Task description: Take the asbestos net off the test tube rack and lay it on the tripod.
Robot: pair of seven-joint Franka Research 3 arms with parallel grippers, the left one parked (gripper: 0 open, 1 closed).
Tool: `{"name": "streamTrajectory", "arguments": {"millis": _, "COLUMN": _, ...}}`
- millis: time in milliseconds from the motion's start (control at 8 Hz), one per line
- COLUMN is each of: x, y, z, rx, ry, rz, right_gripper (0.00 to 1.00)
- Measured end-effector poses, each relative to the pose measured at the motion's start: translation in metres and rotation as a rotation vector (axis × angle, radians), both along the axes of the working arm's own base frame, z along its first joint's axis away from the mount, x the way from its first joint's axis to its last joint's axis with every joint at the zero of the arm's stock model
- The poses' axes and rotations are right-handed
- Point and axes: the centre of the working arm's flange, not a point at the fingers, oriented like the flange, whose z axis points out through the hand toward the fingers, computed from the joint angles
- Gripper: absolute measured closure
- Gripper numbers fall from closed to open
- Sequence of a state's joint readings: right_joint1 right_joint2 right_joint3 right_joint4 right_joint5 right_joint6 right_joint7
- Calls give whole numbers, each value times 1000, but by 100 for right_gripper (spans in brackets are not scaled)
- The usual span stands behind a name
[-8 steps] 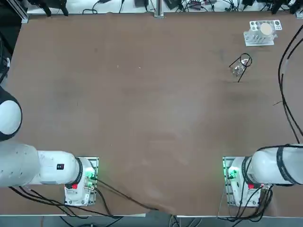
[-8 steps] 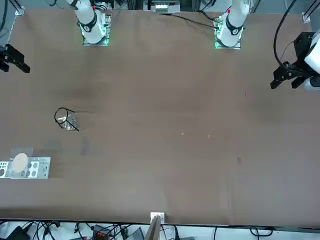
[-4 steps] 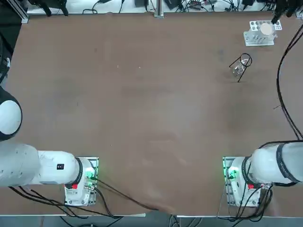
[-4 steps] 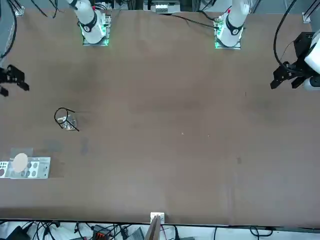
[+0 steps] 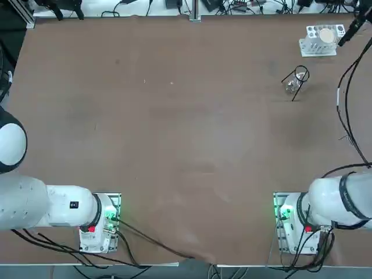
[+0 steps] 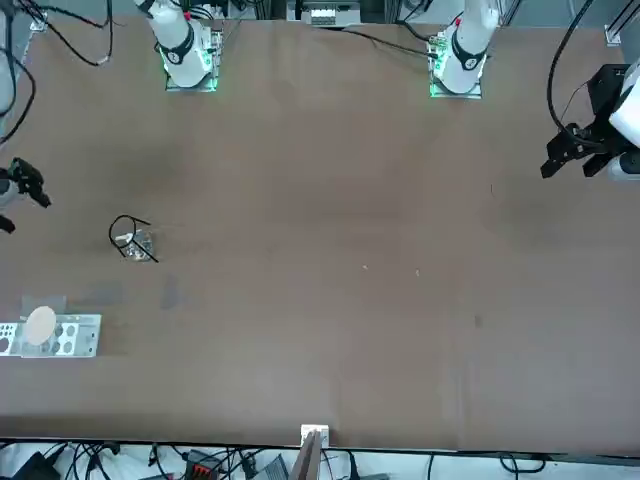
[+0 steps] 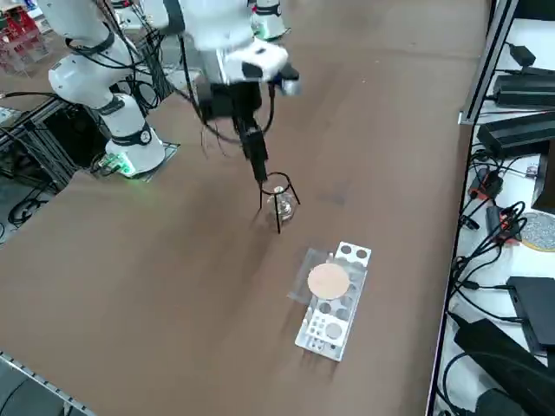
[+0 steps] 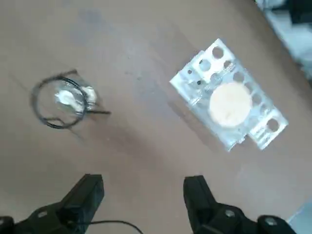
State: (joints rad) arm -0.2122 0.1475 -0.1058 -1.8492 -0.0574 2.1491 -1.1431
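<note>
The right wrist view is showing both fingers of the right gripper [image 8: 144, 195] standing apart; the top view is catching only part of it. The net [image 8: 230, 105] is lying flat on the rack [image 8: 273, 125], whose long axis is running roughly left-right in the top view, beside the tripod [image 5: 300, 74].

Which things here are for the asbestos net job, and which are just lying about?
For the job:
- asbestos net, on the rack
- test tube rack
- tripod
- right end effector, open above the table

Just lying about:
- clear glass item under the tripod's ring
</note>
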Motion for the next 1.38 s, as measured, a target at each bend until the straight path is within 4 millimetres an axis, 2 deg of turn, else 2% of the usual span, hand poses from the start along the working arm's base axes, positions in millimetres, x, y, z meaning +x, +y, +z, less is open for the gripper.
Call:
{"name": "streamTrajectory", "arguments": {"millis": 250, "x": 16, "y": -24, "z": -30, "rx": -75, "ry": -67, "rz": 202, "right_gripper": 0}}
{"name": "streamTrajectory", "arguments": {"millis": 500, "x": 30, "y": -37, "z": -61, "rx": -146, "ry": -116, "rz": 346, "right_gripper": 0}}
{"name": "streamTrajectory", "arguments": {"millis": 1000, "x": 50, "y": -39, "z": -117, "rx": -233, "ry": -200, "rz": 464, "right_gripper": 6}}
{"name": "streamTrajectory", "arguments": {"millis": 1375, "x": 49, "y": -33, "z": -149, "rx": -251, "ry": -230, "rz": 486, "right_gripper": 7}}
